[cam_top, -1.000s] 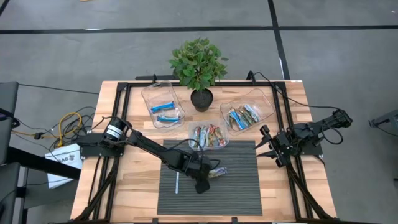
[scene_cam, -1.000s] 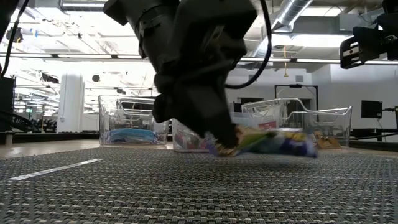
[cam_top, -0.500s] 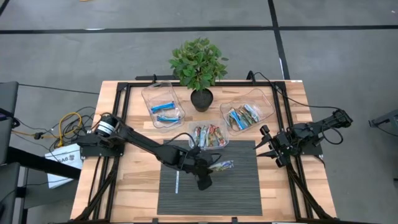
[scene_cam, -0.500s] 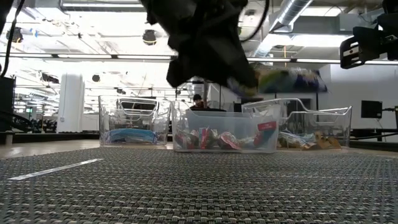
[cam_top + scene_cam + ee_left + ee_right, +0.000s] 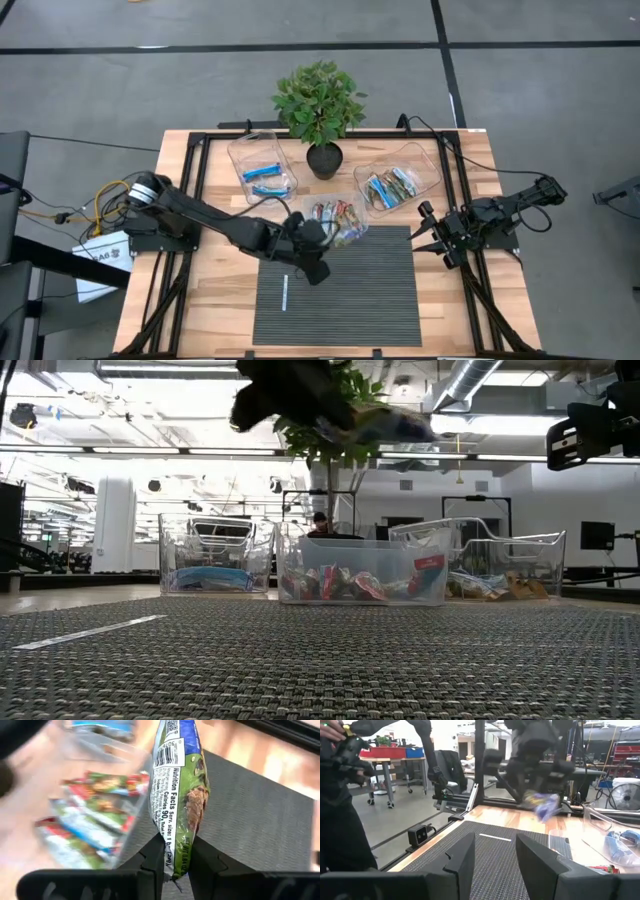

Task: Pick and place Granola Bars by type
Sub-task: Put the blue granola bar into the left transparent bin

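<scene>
The left tool (image 5: 177, 855) is pinching a bar (image 5: 181, 785) by one end, so the wrapper is sticking out free and can drop cleanly. It is hanging above the middle tub (image 5: 337, 219), which is already holding the red-and-green bars (image 5: 345, 582); whether this green-and-blue bar matches them is doubtful. Blue bars (image 5: 266, 180) are lying in the left tub (image 5: 262, 166), mixed ones in the right tub (image 5: 398, 178). The right tool (image 5: 428, 238) is waiting at the worktop's (image 5: 180, 310) right edge, fingers apart and holding nothing, clear of the carrying arm.

Overhead, table-level (facing roomward) and two wrist cameras.
</scene>
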